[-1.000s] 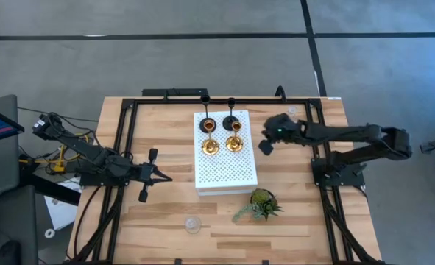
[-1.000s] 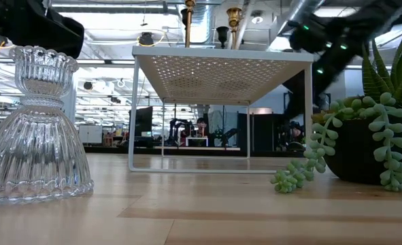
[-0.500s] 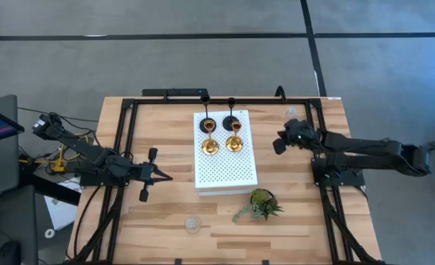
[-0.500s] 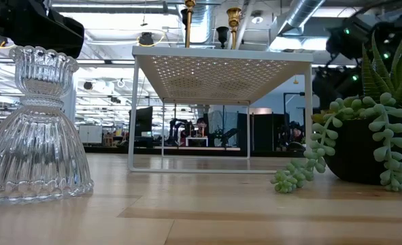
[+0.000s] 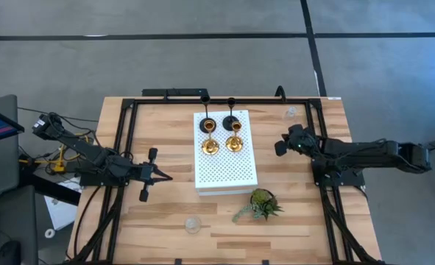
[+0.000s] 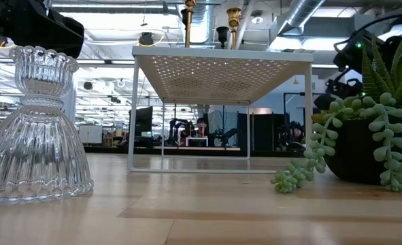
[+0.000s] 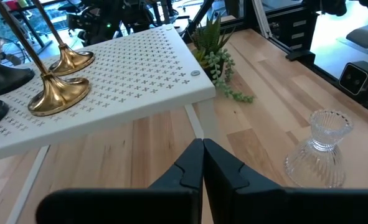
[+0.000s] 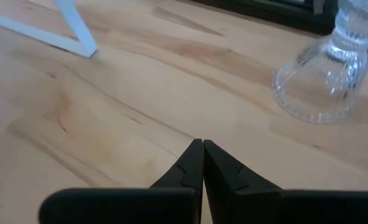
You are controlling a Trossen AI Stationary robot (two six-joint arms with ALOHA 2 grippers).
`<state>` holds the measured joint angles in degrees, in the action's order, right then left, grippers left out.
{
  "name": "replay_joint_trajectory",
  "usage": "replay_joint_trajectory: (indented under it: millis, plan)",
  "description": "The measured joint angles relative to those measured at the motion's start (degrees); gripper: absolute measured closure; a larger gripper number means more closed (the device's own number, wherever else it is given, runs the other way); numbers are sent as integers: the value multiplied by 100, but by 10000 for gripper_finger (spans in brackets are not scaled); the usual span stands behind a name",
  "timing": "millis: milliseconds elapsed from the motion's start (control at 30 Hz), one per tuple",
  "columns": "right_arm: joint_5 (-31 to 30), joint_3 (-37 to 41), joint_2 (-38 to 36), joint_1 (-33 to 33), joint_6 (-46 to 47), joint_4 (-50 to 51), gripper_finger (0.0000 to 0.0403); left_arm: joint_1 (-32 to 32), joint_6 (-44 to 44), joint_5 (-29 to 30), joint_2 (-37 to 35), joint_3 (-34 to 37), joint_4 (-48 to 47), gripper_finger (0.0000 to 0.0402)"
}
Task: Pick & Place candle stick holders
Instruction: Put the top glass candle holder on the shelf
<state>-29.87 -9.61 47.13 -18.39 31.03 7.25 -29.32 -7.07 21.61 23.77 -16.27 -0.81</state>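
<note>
Two black candle stick holders (image 5: 208, 122) (image 5: 234, 120) and two gold ones (image 5: 210, 146) (image 5: 234, 142) stand upright on their round bases on the white perforated board (image 5: 228, 171). One clear glass holder (image 5: 193, 224) stands on the table near the front edge. Another clear glass holder (image 5: 291, 112) stands at the far right and also shows in the right wrist view (image 8: 324, 74). My right gripper (image 5: 279, 147) hovers shut over bare wood to the right of the board, tipped downward. My left gripper (image 5: 167, 177) waits shut to the left of the board, nearly level.
A small green plant (image 5: 261, 204) in a dark pot sits near the board's front right corner. A black frame (image 5: 125, 132) runs round the table's edges. Bare wood (image 5: 165, 132) lies left and right of the board, whose thin white legs (image 8: 75, 28) stand on the tabletop.
My right gripper has drawn back from beside the board toward the table's right edge, sinking toward the tabletop and rolling about its own axis; it has stayed shut. The holders have not moved.
</note>
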Motion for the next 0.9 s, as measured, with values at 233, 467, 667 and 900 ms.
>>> replay_joint_trajectory:
  millis: [233, 467, 667, 900]
  plan:
    - [-33, 0, 0, -8, -290, -20, 403, 0, 0, 0, 0, 0, 1, 394]
    - [-188, 0, 0, -11, -131, -53, 359, 0, 2, 0, 0, 0, 1, 394]
    - [-321, 0, 0, -11, 393, -53, 269, 0, 2, 0, 0, 0, 3, 394]
    - [-754, 0, 0, -13, 787, -477, 143, -1, 2, 0, 0, 0, 3, 395]
